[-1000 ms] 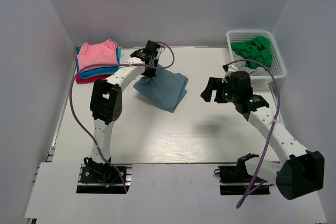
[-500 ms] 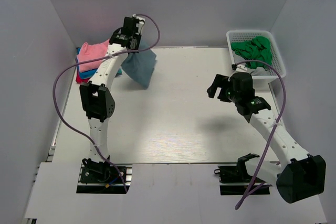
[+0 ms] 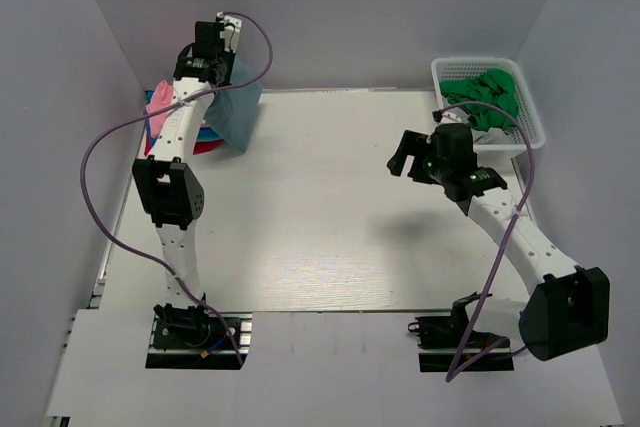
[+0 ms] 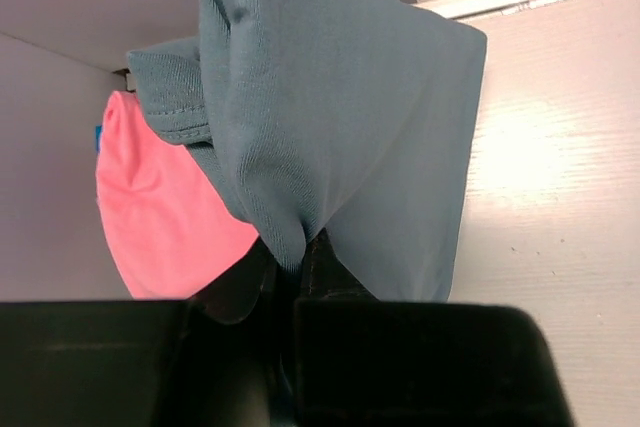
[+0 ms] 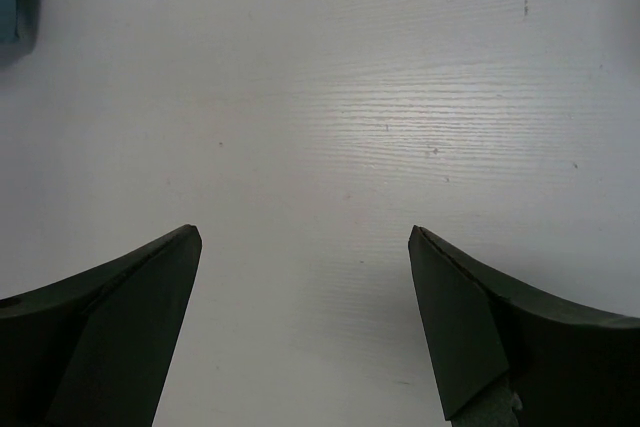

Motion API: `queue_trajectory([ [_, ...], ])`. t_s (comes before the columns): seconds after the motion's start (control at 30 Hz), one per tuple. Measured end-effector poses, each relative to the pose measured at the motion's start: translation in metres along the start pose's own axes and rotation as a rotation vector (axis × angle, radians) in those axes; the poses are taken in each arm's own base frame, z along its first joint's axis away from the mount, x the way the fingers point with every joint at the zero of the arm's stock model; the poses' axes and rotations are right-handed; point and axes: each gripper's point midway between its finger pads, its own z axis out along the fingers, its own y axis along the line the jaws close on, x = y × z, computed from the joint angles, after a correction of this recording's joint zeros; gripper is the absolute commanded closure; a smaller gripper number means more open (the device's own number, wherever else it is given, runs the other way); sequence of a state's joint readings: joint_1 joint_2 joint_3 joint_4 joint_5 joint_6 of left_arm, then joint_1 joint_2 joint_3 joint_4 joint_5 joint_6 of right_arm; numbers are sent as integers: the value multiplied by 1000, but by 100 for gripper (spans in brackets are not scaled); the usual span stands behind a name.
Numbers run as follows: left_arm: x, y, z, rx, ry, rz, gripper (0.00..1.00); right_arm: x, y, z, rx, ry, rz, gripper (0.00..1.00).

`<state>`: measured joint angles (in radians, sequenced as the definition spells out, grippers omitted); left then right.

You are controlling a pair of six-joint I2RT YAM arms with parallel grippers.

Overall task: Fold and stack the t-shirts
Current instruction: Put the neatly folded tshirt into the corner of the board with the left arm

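1. A folded slate-blue t-shirt (image 3: 238,112) was held in the air at the far left corner of the bench (image 3: 330,227). It was pinched at a bunched fold by the clenched left jaws.
2. It hung just beside, and partly over, a stack (image 3: 155,117) of folded t-shirts set against the left wall. A pink t-shirt (image 4: 160,217) was seen on top, with bright blue and red edges beneath.
3. The right jaws were spread wide and nothing was grasped in them. They were held above the bench, near a white basket (image 3: 530,132) in which green cloth (image 3: 485,97) was heaped.
4. The step in hand was judged to be the stacking of the slate-blue t-shirt.
5. For the next move, the t-shirt would need to be carried squarely over the pink one and lowered flat. It should be released only once it was resting, so that its folds were not undone.
6. No brand, label or writing could be read.
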<state>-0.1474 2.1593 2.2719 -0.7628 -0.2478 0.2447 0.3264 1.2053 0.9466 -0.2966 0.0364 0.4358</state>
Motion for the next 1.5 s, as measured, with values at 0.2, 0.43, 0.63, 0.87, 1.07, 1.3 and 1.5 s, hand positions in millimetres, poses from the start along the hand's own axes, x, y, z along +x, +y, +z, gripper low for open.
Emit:
queue_trajectory([
  [0.2, -25, 19, -12, -4, -84, -20, 100, 0, 13, 11, -55, 37, 6, 10],
  [0.43, -64, 43, -43, -28, -218, -55, 100, 1, 22, 13, -101, 55, 36, 10],
  [0.63, -64, 75, -43, -68, -242, -102, 100, -5, 29, 22, -117, 68, 53, 10],
  [0.87, -51, 111, -36, -88, -235, -157, 100, -15, 36, 34, -122, 80, 62, 10],
  [1.07, -33, 130, -13, -80, -220, -200, 100, -22, 39, 43, -116, 90, 66, 10],
  [1.3, -22, 133, 0, -44, -204, -226, 100, -22, 40, 48, -115, 103, 78, 10],
  [1.5, -29, 121, 0, 25, -235, -249, 100, -21, 42, 48, -123, 108, 82, 10],
])
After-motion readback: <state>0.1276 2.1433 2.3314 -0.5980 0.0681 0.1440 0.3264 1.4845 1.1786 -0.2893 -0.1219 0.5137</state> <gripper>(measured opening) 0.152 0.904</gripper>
